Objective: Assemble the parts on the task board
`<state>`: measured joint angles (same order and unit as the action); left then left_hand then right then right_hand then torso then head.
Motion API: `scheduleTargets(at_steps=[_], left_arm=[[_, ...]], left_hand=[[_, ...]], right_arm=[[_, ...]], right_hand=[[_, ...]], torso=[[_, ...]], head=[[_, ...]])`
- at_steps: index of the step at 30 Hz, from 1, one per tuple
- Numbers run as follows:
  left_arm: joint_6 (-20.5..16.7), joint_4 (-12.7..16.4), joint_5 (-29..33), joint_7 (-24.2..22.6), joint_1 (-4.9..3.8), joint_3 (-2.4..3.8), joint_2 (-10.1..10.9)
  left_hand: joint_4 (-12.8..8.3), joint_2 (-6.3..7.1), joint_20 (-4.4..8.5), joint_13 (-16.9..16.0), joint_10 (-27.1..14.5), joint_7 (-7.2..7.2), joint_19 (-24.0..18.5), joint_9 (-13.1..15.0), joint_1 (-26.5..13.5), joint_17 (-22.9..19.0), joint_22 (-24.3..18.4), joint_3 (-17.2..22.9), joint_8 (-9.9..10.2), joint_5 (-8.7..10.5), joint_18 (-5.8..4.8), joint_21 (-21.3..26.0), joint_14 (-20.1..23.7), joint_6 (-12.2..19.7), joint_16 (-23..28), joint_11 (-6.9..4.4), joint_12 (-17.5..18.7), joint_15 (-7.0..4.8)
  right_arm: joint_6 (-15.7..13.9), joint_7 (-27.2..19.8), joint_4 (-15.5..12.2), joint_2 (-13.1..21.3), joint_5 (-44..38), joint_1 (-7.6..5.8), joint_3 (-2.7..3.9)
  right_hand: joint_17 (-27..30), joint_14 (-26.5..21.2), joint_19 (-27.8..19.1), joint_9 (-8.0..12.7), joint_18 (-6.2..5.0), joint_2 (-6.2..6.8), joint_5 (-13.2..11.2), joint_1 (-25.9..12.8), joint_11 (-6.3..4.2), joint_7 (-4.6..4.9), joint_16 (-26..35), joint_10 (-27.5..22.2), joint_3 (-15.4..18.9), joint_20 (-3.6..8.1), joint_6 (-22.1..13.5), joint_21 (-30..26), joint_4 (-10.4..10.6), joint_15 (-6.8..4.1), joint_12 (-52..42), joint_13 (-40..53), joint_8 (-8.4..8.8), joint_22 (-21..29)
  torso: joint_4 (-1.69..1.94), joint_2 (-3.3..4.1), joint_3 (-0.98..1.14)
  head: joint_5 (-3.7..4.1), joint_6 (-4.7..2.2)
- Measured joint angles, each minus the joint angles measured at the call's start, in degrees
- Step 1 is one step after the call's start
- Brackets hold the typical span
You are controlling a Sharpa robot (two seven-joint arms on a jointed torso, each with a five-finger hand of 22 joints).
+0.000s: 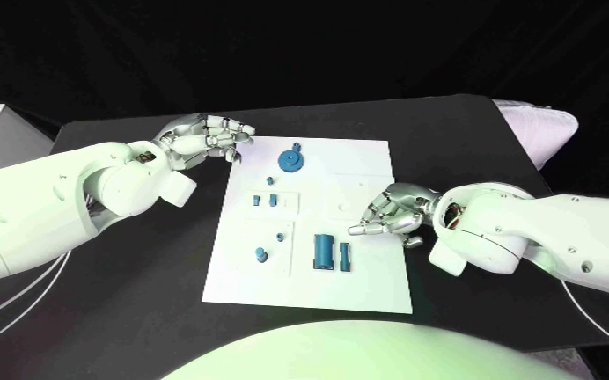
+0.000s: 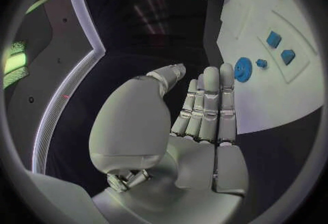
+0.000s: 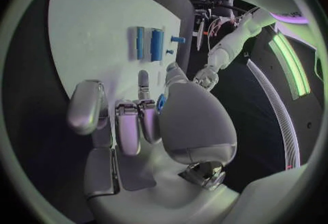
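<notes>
The white board (image 1: 318, 222) lies in the middle of the black tabletop (image 1: 457, 125). On it are small blue parts: a round disc (image 1: 292, 161) near the far edge, two little blocks (image 1: 264, 198) below it, a small peg (image 1: 261, 254) toward the near left, and two upright bars (image 1: 333, 252) side by side near the front. The right hand (image 1: 387, 213) rests over the board's right edge with fingers curled in; I cannot tell whether it holds anything. The left hand (image 1: 209, 138) hangs just off the board's far left corner, fingers together and bent, holding nothing.
</notes>
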<state>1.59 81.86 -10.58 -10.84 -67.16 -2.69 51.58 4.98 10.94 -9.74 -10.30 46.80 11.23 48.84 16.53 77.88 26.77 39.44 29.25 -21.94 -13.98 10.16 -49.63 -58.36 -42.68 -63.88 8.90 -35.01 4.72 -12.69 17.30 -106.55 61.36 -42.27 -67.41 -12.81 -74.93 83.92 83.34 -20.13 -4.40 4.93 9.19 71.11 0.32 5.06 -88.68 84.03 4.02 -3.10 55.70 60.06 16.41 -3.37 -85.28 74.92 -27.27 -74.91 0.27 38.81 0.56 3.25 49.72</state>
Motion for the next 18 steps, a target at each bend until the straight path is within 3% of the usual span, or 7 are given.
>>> scheduleTargets(at_steps=[3,7,10,11,14,16,18], left_arm=[[-0.84,-0.09,0.27,-0.95,0.04,0.0,-0.06],[-2.29,-0.52,0.9,-2.58,0.21,-0.01,-0.36],[-3.59,-1.17,1.64,-4.07,0.39,-0.02,-0.94],[-4.03,-1.44,1.88,-4.57,0.43,-0.02,-1.2],[-5.7,-2.7,2.96,-6.24,0.58,-0.02,-2.38],[-6.86,-3.89,3.88,-7.26,0.69,-0.01,-3.36],[-8.24,-5.49,5.01,-8.45,0.92,0.0,-4.53]], left_hand=[[0.0,0.0,0.0,0.0,0.0,0.0,0.0,0.0,0.0,0.0,0.0,0.0,0.0,0.0,0.0,0.0,0.2,0.0,0.0,0.0,0.0,-0.2],[0.0,-0.21,0.0,0.0,0.0,0.0,0.0,0.0,0.21,-0.03,0.0,0.0,-0.26,0.0,0.0,0.0,0.2,0.0,0.0,0.0,-0.23,-0.21],[0.16,-0.23,0.0,0.0,0.0,0.0,0.0,0.0,0.23,-0.18,-0.01,0.16,-0.44,0.0,0.0,0.22,0.54,0.0,0.0,0.0,-0.23,-0.29],[0.16,-0.23,-0.14,0.05,0.0,0.0,-0.14,0.0,0.23,-0.31,-0.08,0.16,-0.58,0.0,0.0,0.22,0.87,0.0,0.35,0.0,-0.23,-0.22],[1.09,-0.37,-0.63,0.39,-0.17,0.0,-1.08,-0.17,-0.35,-0.99,-0.7,0.05,-1.02,0.86,0.0,1.66,2.25,0.0,2.03,-0.12,-0.23,0.07],[2.29,-0.36,-1.11,1.1,-0.97,-0.19,-2.45,-0.24,-1.01,-2.29,-2.47,-1.01,-1.83,3.84,-0.01,4.59,4.43,0.41,4.98,0.12,-0.21,0.37],[2.9,-0.42,-1.64,2.1,-1.44,-0.19,-4.03,-0.33,-0.95,-4.23,-4.67,-1.07,-2.66,4.51,0.0,8.14,7.14,0.41,9.41,0.24,0.73,0.81]], right_arm=[[0.27,-4.83,2.42,-0.54,3.33,-0.7,0.04],[0.01,-11.75,6.68,-2.48,7.76,-1.46,0.29],[-0.54,-16.77,10.88,-4.67,10.96,-1.88,0.59],[-0.72,-18.08,12.2,-5.34,11.8,-1.99,0.72],[-1.5,-21.94,16.52,-7.4,14.19,-2.29,1.12],[-2.05,-24.01,19.34,-8.8,15.46,-2.33,1.31],[-2.86,-26.31,22.73,-10.57,16.93,-2.36,1.58]], right_hand=[[0.0,0.04,-0.66,0.0,-0.05,-0.7,0.0,2.09,0.18,0.12,0.85,-0.14,-0.11,-0.08,-0.29,-2.83,-0.25,0.04,1.14,0.0,0.07,0.0],[0.0,0.07,-4.08,0.0,-1.82,-1.36,0.0,4.18,1.14,0.86,4.56,-0.68,0.59,-0.54,-1.67,-14.44,-0.22,0.56,6.47,0.14,0.44,0.01],[2.68,-0.53,-9.5,0.0,-4.57,-1.69,-0.16,6.66,1.98,1.68,11.09,-6.74,0.88,-1.29,-3.69,-31.58,-0.37,1.76,15.49,0.76,0.73,2.24],[7.6,-2.65,-12.22,-0.13,-5.38,-2.69,-0.77,8.31,2.42,2.03,15.79,-11.28,1.07,-1.79,-4.73,-39.52,-0.23,2.19,22.31,-1.37,0.69,5.21],[23.87,-13.79,-17.68,-0.19,-5.38,-3.57,-1.42,10.21,4.13,3.46,32.03,-24.41,1.69,-3.42,-8.4,-47.82,-0.06,3.93,39.23,-11.39,0.48,10.18],[29.16,-20.42,-21.91,0.01,-5.37,-3.99,-1.42,11.83,5.46,4.68,39.31,-30.02,2.05,-5.05,-10.73,-52.6,0.14,5.44,45.92,-17.79,0.08,14.25],[31.74,-25.25,-25.18,0.43,-5.37,-4.59,-1.54,13.02,6.45,5.56,43.8,-33.55,2.23,-6.49,-12.62,-55.52,0.02,6.92,50.63,-23.92,-0.17,18.03]], torso=[[0.0,-0.05,-0.08],[-0.03,-0.21,-0.19],[-0.14,-0.48,-0.36],[-0.19,-0.59,-0.44],[-0.26,-0.8,-0.57],[-0.26,-0.99,-0.64],[-0.24,-1.23,-0.64]], head=[[-0.22,-0.77],[-0.42,-1.87],[-0.57,-3.18],[-0.57,-3.78],[-0.58,-5.27],[-0.58,-6.37],[-0.6,-7.42]])
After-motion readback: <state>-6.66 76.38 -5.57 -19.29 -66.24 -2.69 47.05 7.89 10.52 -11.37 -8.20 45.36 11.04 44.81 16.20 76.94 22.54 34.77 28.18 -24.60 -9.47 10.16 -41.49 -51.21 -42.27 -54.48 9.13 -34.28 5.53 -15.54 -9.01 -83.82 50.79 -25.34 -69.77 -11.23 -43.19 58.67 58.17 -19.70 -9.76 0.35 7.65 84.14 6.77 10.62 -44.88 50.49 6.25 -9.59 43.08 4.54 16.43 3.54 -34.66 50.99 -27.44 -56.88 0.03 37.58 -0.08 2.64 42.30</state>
